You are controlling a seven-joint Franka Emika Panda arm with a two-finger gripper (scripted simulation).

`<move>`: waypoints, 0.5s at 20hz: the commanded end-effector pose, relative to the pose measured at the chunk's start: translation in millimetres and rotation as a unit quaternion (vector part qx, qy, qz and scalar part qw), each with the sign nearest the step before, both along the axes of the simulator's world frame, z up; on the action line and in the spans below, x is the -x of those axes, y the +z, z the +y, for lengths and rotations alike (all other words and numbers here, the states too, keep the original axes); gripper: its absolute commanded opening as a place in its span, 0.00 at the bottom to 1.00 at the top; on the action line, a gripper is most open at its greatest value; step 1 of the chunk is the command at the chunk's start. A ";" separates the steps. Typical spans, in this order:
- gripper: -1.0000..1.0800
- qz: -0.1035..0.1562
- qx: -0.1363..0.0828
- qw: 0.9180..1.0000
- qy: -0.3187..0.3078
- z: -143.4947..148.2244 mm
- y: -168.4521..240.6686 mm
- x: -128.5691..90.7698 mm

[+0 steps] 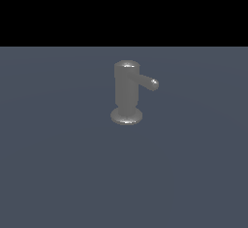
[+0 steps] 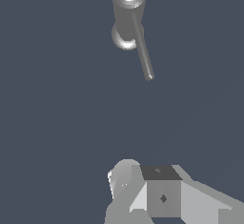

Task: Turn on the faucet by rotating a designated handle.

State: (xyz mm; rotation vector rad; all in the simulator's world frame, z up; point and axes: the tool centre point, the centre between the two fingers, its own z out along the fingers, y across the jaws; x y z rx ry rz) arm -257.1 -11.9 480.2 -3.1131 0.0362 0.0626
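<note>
The faucet (image 1: pixel 126 93) is a dull grey upright cylinder with a rounded top and a flared round base, standing alone on the dark floor. Its handle (image 1: pixel 147 82), a thin rod with a rounded tip, juts from near the top toward the exterior view's right. In the wrist view the faucet (image 2: pixel 127 8) is seen from above and far off, with the handle (image 2: pixel 144 56) reaching toward the camera. Grey blocky robot parts (image 2: pixel 162 194) fill the edge of the wrist view, well apart from the faucet. No pair of fingers can be made out there. No gripper shows in the exterior view.
A flat blue-grey floor (image 1: pixel 58 173) spreads around the faucet. A black band lies beyond its far edge in the exterior view.
</note>
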 end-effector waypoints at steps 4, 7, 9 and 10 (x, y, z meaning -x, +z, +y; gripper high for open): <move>0.00 0.000 0.000 1.000 0.001 0.0 -2.0 -0.6; 0.00 -0.001 0.000 1.000 0.004 -0.2 -8.0 -2.5; 0.00 -0.001 0.001 1.000 0.007 -0.3 -14.2 -4.5; 0.00 -0.001 0.001 1.000 0.009 -0.4 -18.0 -5.7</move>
